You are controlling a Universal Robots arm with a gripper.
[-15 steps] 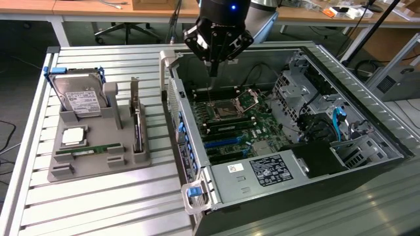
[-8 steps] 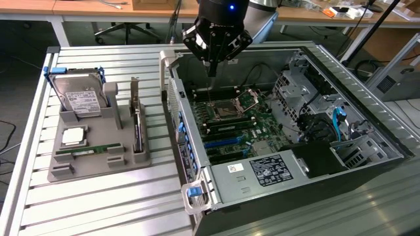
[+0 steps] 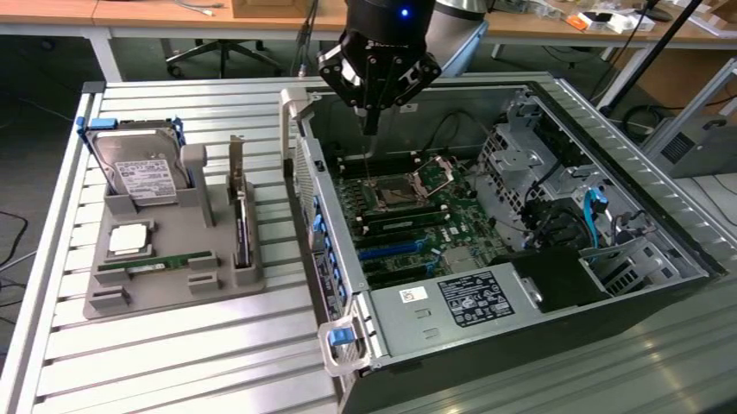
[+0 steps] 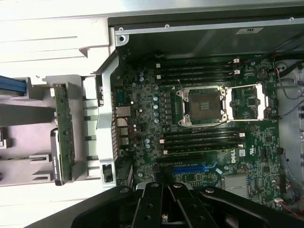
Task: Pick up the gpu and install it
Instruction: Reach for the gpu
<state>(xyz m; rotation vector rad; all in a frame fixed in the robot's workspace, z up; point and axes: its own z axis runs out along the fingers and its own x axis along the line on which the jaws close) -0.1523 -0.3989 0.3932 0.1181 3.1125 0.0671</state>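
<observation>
Nearest us, on the ribbed pale metal surface (image 3: 173, 354), a grey moulded holder (image 3: 150, 293) carries the gpu (image 3: 241, 226). It is a thin dark circuit card standing on edge, with its long axis running up the frame beside the open black computer case (image 3: 541, 362). Farther back, the black fingers (image 3: 368, 128) hang clenched on nothing over the green motherboard (image 3: 461, 228). The card lies lower and toward the exterior view's left of them, outside the case.

1. The gripper (image 3: 370, 122) was black, built of hinged bars tapering to slim fingers (image 3: 368, 108).
2. A small blue light (image 3: 403, 12) glowed on the black wrist (image 3: 381, 21).
3. Small round pins (image 4: 153, 186) dotted the bars.
4. The arm (image 3: 461, 36) was silvery grey.
</observation>
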